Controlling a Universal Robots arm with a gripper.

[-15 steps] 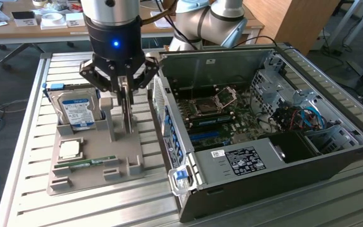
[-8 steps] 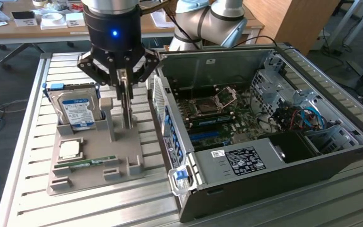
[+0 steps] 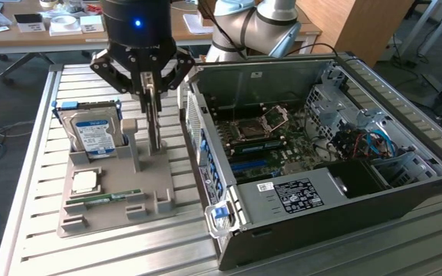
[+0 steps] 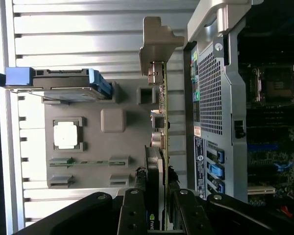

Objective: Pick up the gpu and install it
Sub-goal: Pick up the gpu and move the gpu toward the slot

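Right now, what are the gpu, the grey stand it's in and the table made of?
The gpu: green circuit board, likely fibreglass, with a silvery metal bracket at its end. The grey stand: matte, blocky, probably plastic, maybe printed. The table: bare silvery metal slats, likely aluminium, judging by the dull shine.

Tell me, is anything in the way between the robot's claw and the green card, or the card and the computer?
Nothing visible separates the gripper from the gpu; it sits right at the card's top edge. Toward the computer case, the case's near wall rises beside the card's holder.
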